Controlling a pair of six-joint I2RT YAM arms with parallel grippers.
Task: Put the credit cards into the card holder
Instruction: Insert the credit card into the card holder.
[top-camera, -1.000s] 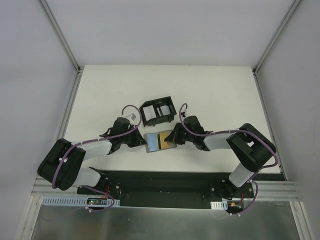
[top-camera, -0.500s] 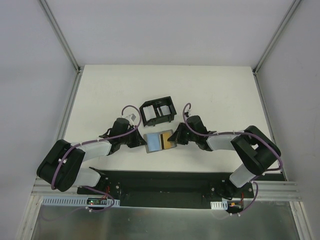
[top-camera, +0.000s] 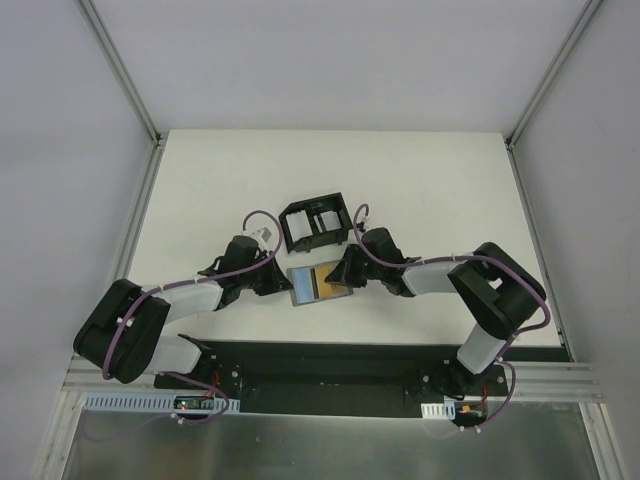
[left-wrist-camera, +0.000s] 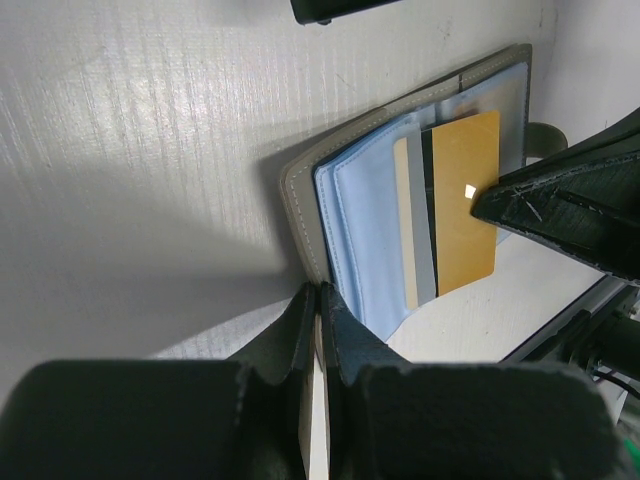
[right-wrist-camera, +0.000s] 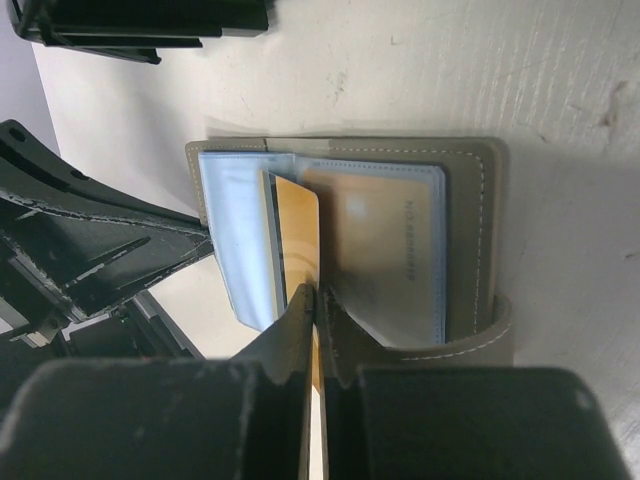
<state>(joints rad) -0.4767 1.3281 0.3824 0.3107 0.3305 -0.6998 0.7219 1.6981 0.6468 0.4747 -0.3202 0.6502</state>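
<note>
Looking down from above: finds the card holder (top-camera: 318, 283) lying open on the table (top-camera: 420, 180), just on the near side of the black tray (top-camera: 315, 222), flanked by left gripper (top-camera: 284, 283) and right gripper (top-camera: 345, 276). Switching to the left wrist: shows jaws closed at the grey cover's corner, apparently pinching it steady, with the gold card (left-wrist-camera: 462, 205) part-way in among the pale blue leaves. Turning to the right wrist: shows jaws clamped thin on that gold card's trailing edge. Risks bowing or jamming the card if pushed askew against the pocket mouth; risks dragging the whole holder if the left pinch slips.
</note>
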